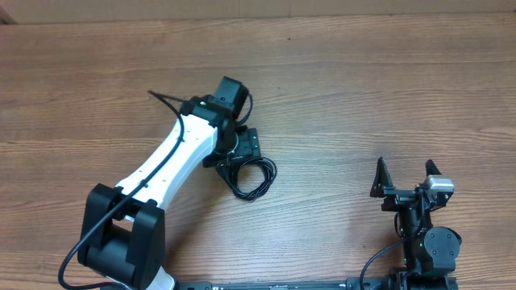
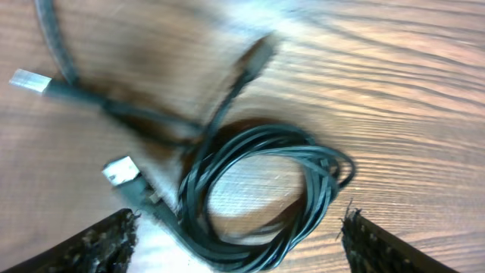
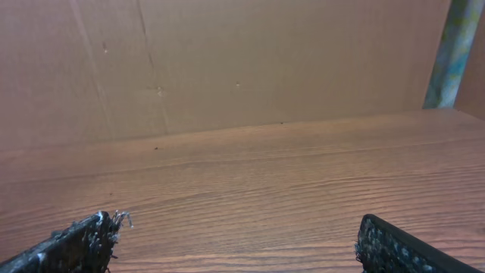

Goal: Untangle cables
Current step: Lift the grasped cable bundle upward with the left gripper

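Overhead view shows the big brown worktop [image 1: 387, 89], where the left tool [image 1: 242, 149] sits right over the black cables [image 2: 322, 171], a loose coil with plugs poking out, its fingers wide apart, holding nothing, and the right tool [image 1: 405, 179] is far off, wide apart too.

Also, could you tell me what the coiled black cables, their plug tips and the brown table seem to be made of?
The thin black coiled cables look rubber or plastic sheathed: smooth, glossy, bending freely. The silvery plug tip looks like bare metal, bright and boxy. The brown table shows wood grain, though it may be a matte laminate.
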